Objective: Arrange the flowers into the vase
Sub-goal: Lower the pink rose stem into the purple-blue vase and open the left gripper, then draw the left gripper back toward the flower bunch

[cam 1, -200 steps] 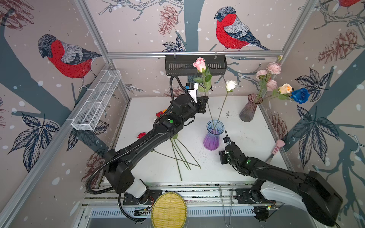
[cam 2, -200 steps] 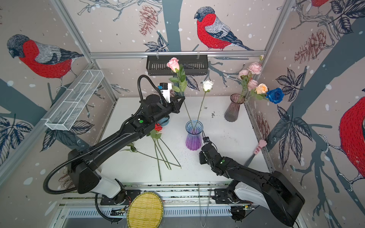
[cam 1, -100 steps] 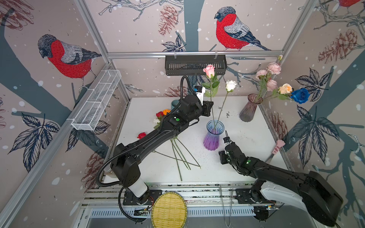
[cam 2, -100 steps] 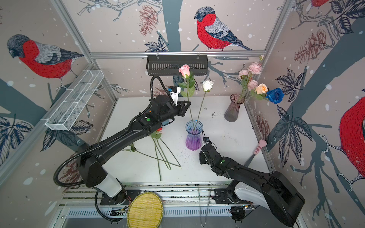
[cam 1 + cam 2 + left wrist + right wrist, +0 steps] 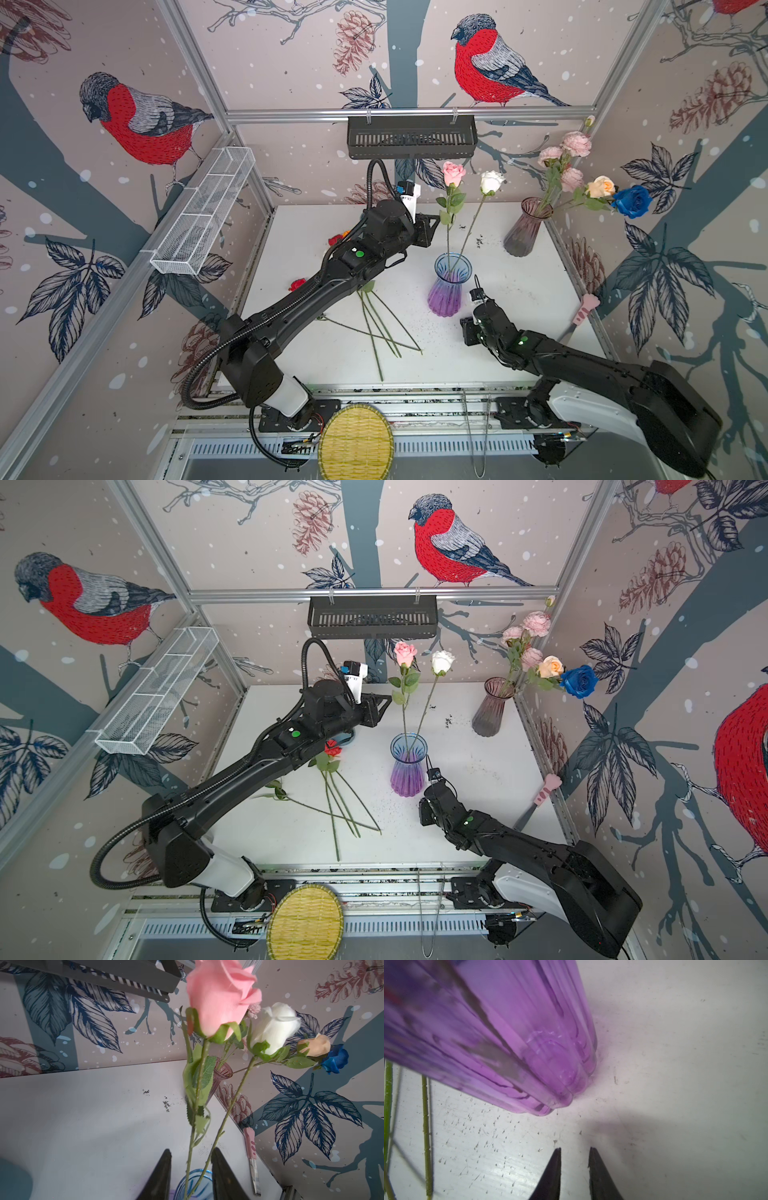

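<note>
A blue-to-purple glass vase point(image 5: 448, 286) point(image 5: 408, 766) stands mid-table and holds a pink rose point(image 5: 453, 173) point(image 5: 220, 995) and a white rose point(image 5: 491, 181) point(image 5: 274, 1026). My left gripper point(image 5: 430, 226) point(image 5: 190, 1150) hovers beside the pink rose's stem, above the vase's rim. It is open, and both stems stand just beyond its fingertips, untouched. More flowers lie loose under the left arm: long green stems point(image 5: 376, 328) point(image 5: 345, 808) and a red bloom point(image 5: 332, 748). My right gripper point(image 5: 468, 332) point(image 5: 575, 1148) rests low by the vase's base, open and holding nothing.
A smoky glass vase point(image 5: 523, 228) at the back right holds pink carnations, a peach rose and a blue rose point(image 5: 631, 201). A pink-handled tool point(image 5: 584, 307) lies at the right edge. A black basket point(image 5: 411, 137) and a white wire basket point(image 5: 203, 216) hang on the walls. A woven tray point(image 5: 355, 442) sits in front.
The left arm lowered the pink rose, set its stem in the blue-purple vase and opened its jaws off it. The right arm has not moved.
</note>
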Robot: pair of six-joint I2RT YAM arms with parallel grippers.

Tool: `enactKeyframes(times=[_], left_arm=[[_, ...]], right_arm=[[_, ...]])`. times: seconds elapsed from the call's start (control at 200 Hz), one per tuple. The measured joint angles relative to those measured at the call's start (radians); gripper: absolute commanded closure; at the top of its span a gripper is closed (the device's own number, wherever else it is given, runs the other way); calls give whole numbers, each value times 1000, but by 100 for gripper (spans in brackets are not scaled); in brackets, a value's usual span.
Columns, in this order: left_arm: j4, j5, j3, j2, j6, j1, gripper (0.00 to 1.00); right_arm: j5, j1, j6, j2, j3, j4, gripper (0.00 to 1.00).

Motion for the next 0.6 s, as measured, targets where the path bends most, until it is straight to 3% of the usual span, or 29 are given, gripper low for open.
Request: enactKeyframes(times=[0.29,0.595], left_arm=[[21,8,-245,-156,-93,141,69],[24,53,-409,-236,-177,234,70]], right_arm=[[0,0,0,0,0,0,74],[-1,0,0,-1,0,0,74]])
